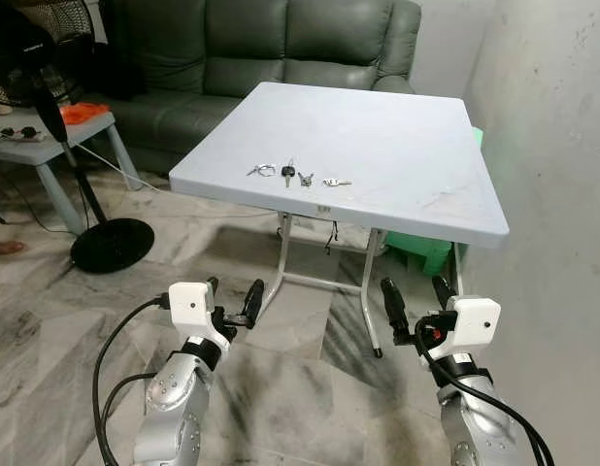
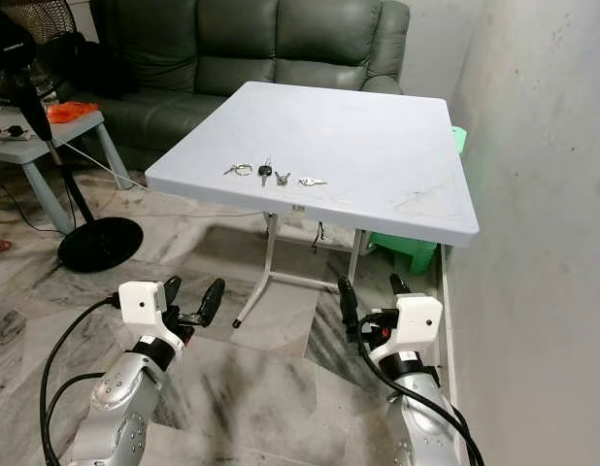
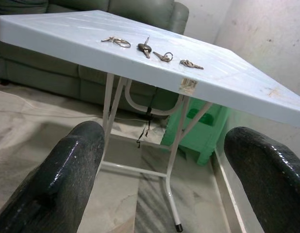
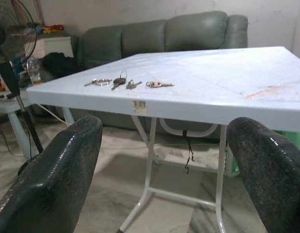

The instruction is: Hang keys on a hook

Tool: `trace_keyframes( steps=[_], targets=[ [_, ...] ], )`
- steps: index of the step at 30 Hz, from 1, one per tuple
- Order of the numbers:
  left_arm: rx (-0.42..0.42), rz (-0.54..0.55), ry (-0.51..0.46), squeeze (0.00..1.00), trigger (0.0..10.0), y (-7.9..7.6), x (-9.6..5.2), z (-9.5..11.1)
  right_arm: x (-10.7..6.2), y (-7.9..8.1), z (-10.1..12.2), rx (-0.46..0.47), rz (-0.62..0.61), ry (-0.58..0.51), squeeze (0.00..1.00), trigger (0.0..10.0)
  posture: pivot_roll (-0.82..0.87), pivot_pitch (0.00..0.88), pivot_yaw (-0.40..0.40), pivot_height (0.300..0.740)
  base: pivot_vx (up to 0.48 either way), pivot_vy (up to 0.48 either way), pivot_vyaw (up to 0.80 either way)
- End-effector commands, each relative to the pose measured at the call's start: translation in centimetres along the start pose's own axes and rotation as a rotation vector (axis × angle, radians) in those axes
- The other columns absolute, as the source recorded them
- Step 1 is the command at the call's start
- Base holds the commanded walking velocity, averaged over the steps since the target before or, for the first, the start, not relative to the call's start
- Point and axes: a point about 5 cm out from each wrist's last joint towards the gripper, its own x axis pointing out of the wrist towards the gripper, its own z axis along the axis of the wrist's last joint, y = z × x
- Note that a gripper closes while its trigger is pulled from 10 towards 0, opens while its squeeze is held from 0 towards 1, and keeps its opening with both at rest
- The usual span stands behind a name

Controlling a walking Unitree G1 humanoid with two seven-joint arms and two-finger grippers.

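progress: nothing done yet; grasp and hanging both left, hook location cannot tell
keys (image 1: 292,176): small metal pieces in a row with a ring, one black-headed, near front edge of white worktop (image 1: 397,146)
left pincer (image 1: 234,301): spread, holding nothing, before worktop
right pincer (image 1: 415,296): spread, holding nothing

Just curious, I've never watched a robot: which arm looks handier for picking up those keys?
Probably the left: the keys lie toward the table's left front edge, nearer the left pincer than the right pincer. Both are open, in front of the table.
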Motion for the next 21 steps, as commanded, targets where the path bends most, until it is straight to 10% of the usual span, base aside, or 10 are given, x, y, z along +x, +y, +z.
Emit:
trace_keyframes(
  steps=[1,21],
  targets=[
    [0.01,-0.003,-0.018,0.0,10.0,0.04,0.34,0.95,0.42,-0.09,0.93,-0.004,-0.002,-0.024,0.0,10.0,0.0,0.0,-0.014,0.74,0.0,0.0,0.0],
    [0.046,-0.037,0.0,0.0,10.0,-0.7,1.32,1.41,0.44,-0.16,0.82,-0.001,-0.011,0.001,0.0,10.0,0.0,0.0,-0.011,0.74,0.088,0.0,0.0]
  ],
)
